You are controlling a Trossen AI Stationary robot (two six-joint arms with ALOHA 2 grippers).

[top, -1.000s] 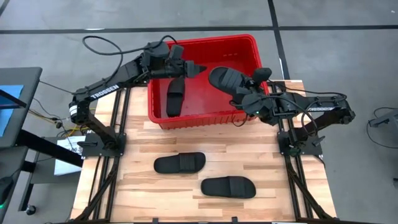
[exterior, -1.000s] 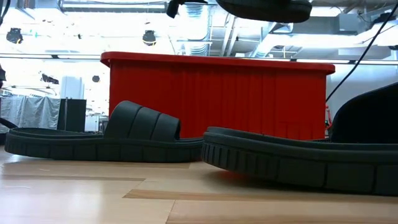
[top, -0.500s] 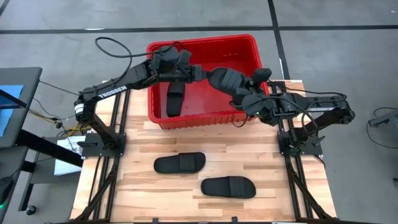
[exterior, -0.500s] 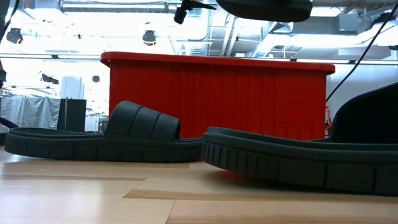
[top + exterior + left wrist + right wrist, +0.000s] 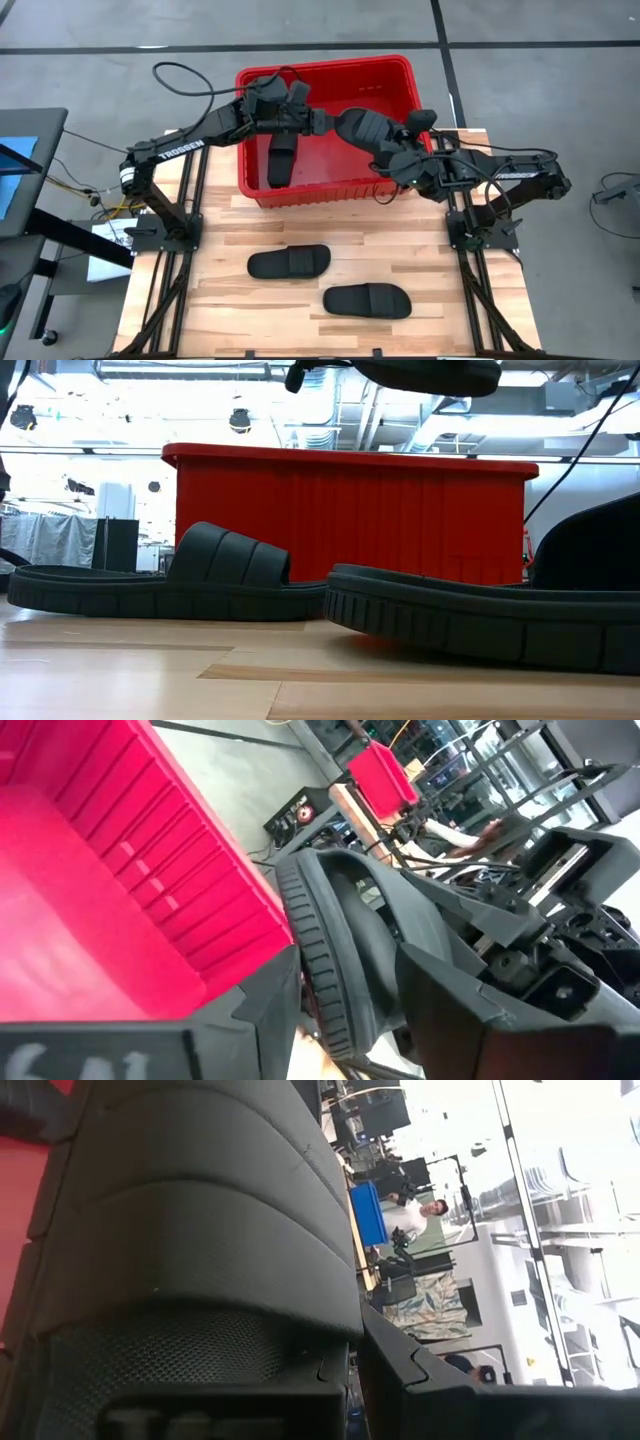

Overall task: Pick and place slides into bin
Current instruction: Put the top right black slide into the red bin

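My right gripper [image 5: 392, 152] is shut on a black slide [image 5: 363, 127], held above the right part of the red bin [image 5: 405, 75]. My left gripper [image 5: 318, 120] is open at the slide's free end; in the left wrist view its fingers stand on either side of the sole edge [image 5: 330, 970]. I cannot tell whether they touch it. A second slide [image 5: 283, 155] lies sole-down on the bin's floor at the left. Two more slides [image 5: 289, 262] [image 5: 366, 300] lie sole-down on the wooden table. My right gripper pinches the slide's sole at the end nearest the table's right edge, just behind the ribbed strap [image 5: 200, 1210]. The fingers come slanting from the table's right side, along the slide. The slide is lifted clear above the bin, its free end toward my left gripper.
The bin's near wall [image 5: 350, 510] rises behind the two slides on the table [image 5: 150, 585] [image 5: 480, 620]. The near half of the table around those slides is bare wood. People and equipment show in the room beyond the table.
My left gripper has gone toward the table's right edge, over the bin, up to the free end of the held slide. The held slide and the other slides have stayed where they were.
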